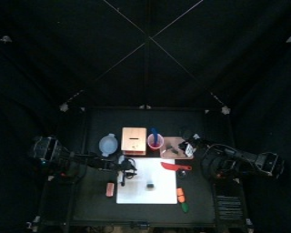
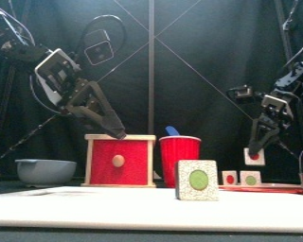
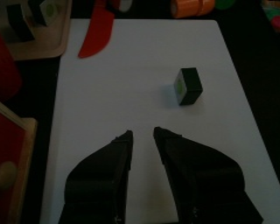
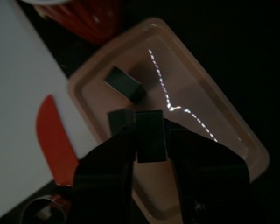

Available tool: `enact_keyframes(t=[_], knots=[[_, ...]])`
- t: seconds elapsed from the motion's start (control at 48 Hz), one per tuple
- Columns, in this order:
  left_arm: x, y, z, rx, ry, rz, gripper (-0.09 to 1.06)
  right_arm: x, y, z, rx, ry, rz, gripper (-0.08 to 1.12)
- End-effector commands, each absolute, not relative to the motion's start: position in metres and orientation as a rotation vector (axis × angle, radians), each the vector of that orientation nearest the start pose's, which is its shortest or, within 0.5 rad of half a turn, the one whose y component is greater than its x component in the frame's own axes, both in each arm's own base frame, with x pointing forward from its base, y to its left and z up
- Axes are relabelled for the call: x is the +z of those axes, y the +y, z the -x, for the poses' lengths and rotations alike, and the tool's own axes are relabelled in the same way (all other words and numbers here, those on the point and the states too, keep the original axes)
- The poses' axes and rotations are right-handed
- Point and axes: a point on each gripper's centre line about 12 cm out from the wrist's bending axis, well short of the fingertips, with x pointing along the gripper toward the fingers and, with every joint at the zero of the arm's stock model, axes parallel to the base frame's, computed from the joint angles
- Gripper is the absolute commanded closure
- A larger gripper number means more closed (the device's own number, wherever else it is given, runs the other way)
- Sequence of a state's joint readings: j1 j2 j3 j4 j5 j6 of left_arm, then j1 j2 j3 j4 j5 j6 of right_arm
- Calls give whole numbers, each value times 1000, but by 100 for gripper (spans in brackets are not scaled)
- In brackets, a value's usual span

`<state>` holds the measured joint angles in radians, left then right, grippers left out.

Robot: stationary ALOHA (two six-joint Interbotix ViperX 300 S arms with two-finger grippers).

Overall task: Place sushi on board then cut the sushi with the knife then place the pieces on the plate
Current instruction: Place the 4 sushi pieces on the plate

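One sushi piece (image 2: 199, 180) stands alone on the white board (image 1: 134, 204), also seen as a dark block (image 3: 188, 86). My left gripper (image 3: 143, 133) hovers over the board short of that piece, jaws a little open and holding nothing. My right gripper (image 4: 150, 140) is shut on another sushi piece (image 4: 149, 133) just above the pink plate (image 4: 206, 96). A third piece (image 4: 122, 83) lies on the plate; from the front two pieces (image 2: 230, 178) (image 2: 250, 178) show there. The red knife (image 3: 95, 31) lies flat at the board's edge near the plate.
The wooden box (image 2: 120, 159) with the red drawer, the red cup (image 2: 180, 156) holding a blue knife (image 2: 173, 131) and the blue-grey bowl (image 2: 46, 170) stand behind the board. Toy foods (image 1: 185, 195) (image 1: 109, 188) lie beside the board. A metal cutter (image 4: 43, 210) sits near the red knife.
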<state>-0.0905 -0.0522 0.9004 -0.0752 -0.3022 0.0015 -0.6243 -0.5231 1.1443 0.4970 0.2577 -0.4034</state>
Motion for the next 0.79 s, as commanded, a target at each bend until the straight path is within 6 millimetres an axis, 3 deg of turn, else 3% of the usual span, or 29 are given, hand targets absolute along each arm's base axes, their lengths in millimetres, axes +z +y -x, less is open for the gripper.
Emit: enact_keyframes(t=[0.021, 0.25, 0.521, 0.646, 0.792], knots=[[155, -27, -348, -43, 510, 42, 28, 151, -126, -185, -534, 789, -378, 35], [155, -27, -348, -43, 508, 42, 28, 142, -131, -184, -551, 821, -376, 23], [154, -27, -348, -43, 510, 42, 28, 152, -130, -191, -535, 786, -370, 21], [155, -27, -348, -43, 508, 42, 28, 168, -113, -208, -457, 732, -360, 21], [155, -27, -348, -43, 508, 42, 28, 192, -79, -241, -297, 663, -313, 21]])
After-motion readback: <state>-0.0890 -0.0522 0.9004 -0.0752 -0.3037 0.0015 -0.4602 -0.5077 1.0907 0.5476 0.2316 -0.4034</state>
